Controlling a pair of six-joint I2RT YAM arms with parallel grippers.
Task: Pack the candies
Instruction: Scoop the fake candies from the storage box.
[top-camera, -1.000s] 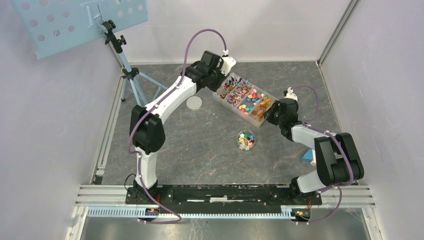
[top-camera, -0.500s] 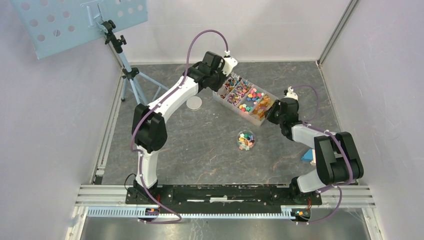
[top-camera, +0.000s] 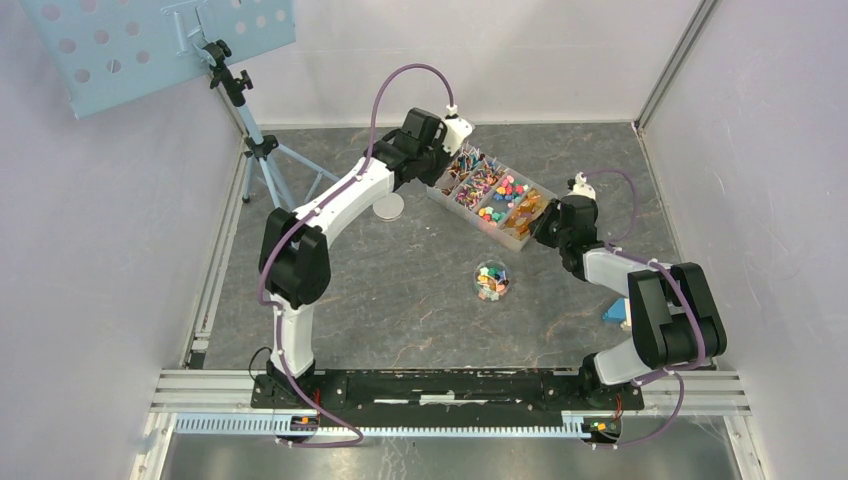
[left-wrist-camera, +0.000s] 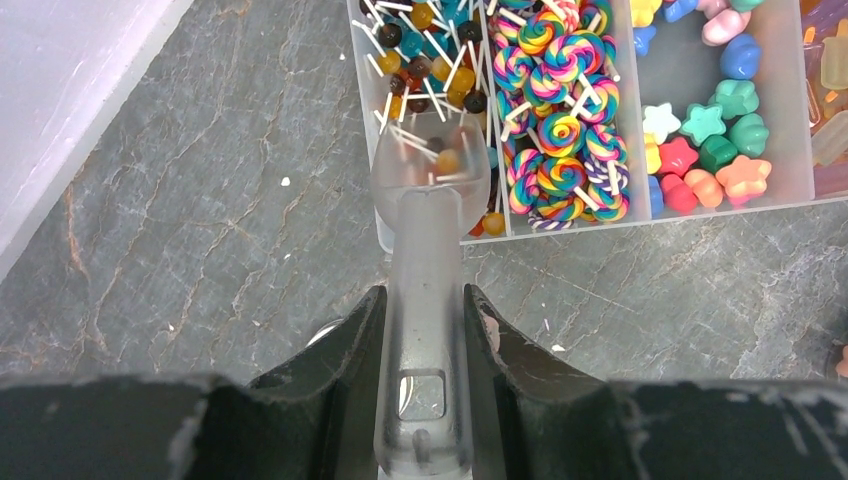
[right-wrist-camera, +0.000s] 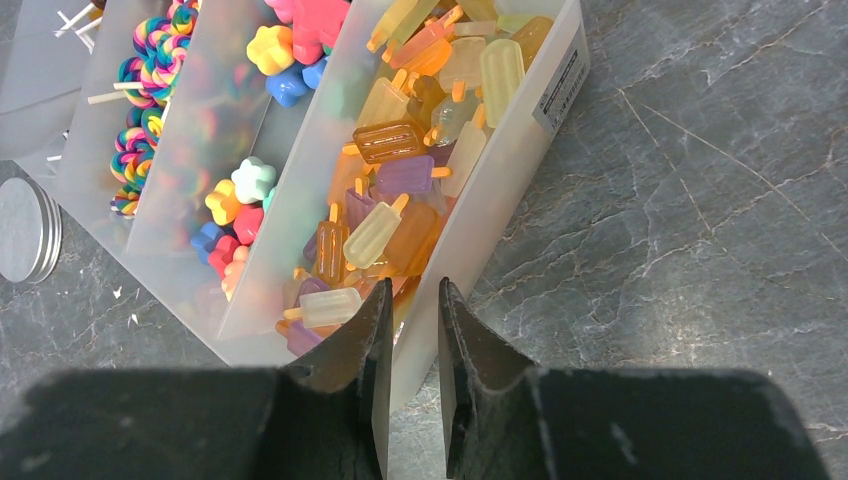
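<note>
A clear divided box (top-camera: 516, 243) holds the candies: small ball lollipops (left-wrist-camera: 430, 50), swirl lollipops (left-wrist-camera: 560, 130), star and flower sweets (left-wrist-camera: 720, 150) and ice-lolly shapes (right-wrist-camera: 400, 180). My left gripper (left-wrist-camera: 425, 310) is shut on the handle of a translucent scoop (left-wrist-camera: 430, 170). The scoop bowl, with a few ball lollipops showing through it, is over the box's leftmost compartment, at its near wall (left-wrist-camera: 620, 218). My right gripper (right-wrist-camera: 410, 300) is shut on the box's end wall (right-wrist-camera: 470, 230) beside the ice-lolly compartment. A small round clear jar (top-camera: 491, 280) with mixed candies stands mid-table.
A grey round lid (top-camera: 388, 207) lies left of the box, partly under my left arm; it also shows in the right wrist view (right-wrist-camera: 25, 230). A tripod (top-camera: 250, 150) stands at the back left. A small blue object (top-camera: 615, 312) lies by the right arm.
My left gripper with the scoop has shifted slightly back toward the box's left edge. The right gripper and the box have not moved.
</note>
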